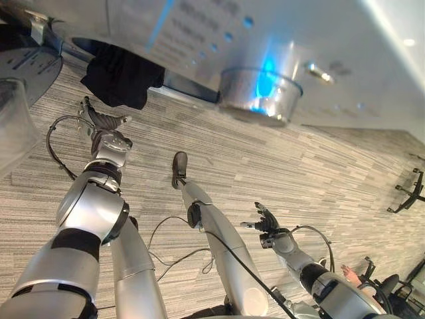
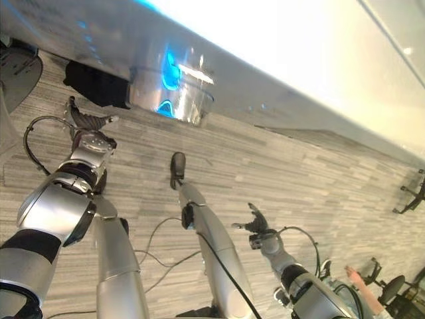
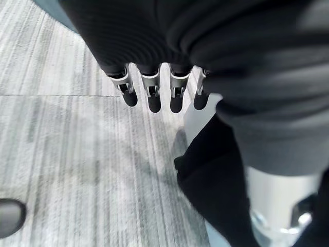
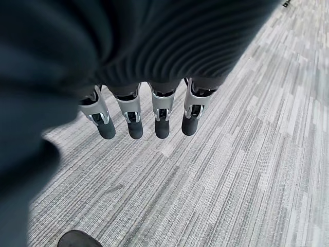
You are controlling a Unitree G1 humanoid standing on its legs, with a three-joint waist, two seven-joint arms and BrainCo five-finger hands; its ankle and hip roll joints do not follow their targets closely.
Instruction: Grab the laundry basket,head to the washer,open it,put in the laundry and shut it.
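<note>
From my head camera, I am reaching my left hand (image 1: pixel 99 123), fingers loose and empty, toward black laundry (image 1: pixel 121 78) hanging from the washer (image 1: pixel 219 40) opening, presumably to push it in. My right hand (image 1: pixel 267 222) is hovering relaxed and empty over the floor (image 1: pixel 279 166). In my left wrist view, my straight fingers (image 3: pixel 154 95) are pointing at the carpet beside the dark cloth; in my right wrist view, straight fingers above bare carpet.

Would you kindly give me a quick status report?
Left hand open, empty, near black cloth hanging at the washer's edge. Right hand open, empty, over grey striped floor.
</note>
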